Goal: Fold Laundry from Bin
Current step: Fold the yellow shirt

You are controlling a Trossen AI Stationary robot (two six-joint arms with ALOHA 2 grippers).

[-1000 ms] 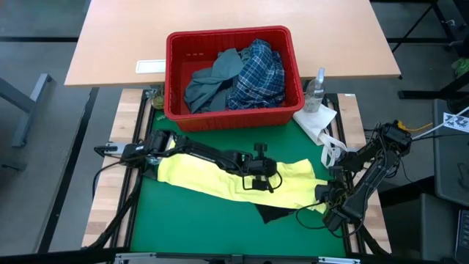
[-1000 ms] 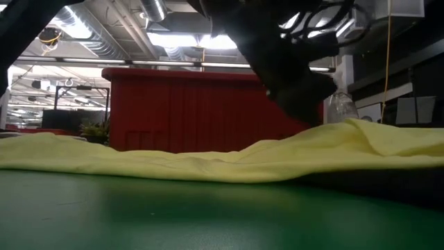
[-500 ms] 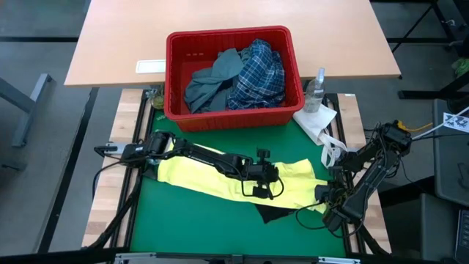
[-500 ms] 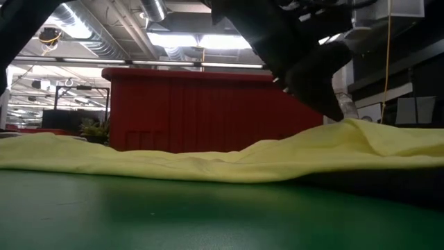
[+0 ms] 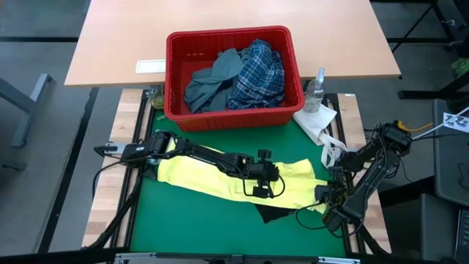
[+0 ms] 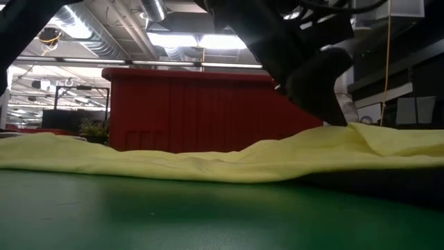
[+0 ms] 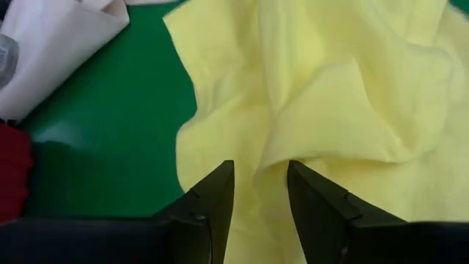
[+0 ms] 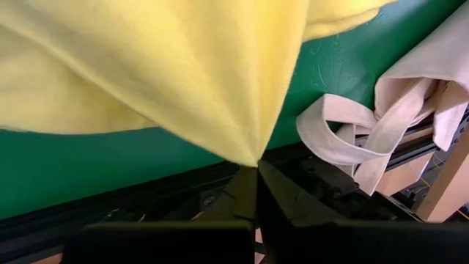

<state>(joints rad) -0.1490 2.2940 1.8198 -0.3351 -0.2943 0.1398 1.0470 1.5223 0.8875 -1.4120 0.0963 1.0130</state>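
Opened since a second ago, my left fingers hover parted over the yellow garment; right fingers pinch its corner. Spreading underway; next, regrip an edge.

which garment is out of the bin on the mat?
The yellow garment, spread across the green mat; the plaid shirt and grey-blue garment sit in the red bin.
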